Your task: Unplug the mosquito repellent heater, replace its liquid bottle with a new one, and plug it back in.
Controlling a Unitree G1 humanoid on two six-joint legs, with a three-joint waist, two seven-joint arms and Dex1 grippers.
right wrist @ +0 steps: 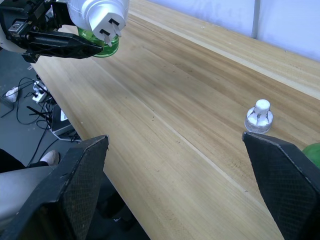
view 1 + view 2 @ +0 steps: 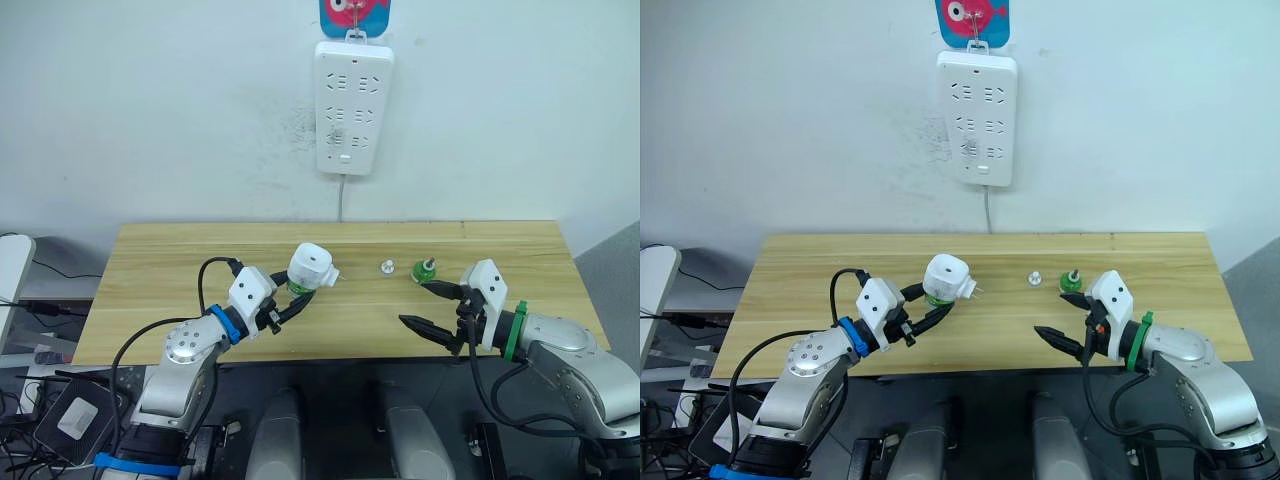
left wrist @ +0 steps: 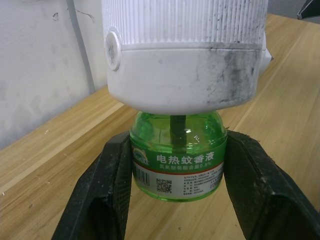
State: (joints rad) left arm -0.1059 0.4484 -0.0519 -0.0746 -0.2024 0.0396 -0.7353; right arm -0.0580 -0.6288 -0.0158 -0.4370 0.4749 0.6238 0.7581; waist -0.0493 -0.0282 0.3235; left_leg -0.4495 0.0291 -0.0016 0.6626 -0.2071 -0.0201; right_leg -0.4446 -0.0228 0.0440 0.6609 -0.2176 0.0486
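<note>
Wooden counter (image 2: 180,250) below wall power strip (image 2: 353,107). Left pincer (image 2: 290,301) clamped on green bottle (image 3: 177,155) beneath mosquito repellent heater (image 2: 310,266), raised above counter. Right pincer (image 2: 430,306) spread wide, empty, near second green bottle (image 2: 425,269) and small clear cap (image 2: 387,266).

Heater's (image 3: 185,50) top cut off by the left wrist view's edge (bottle label (image 3: 180,172) text reads 电热蚊香液)
</note>
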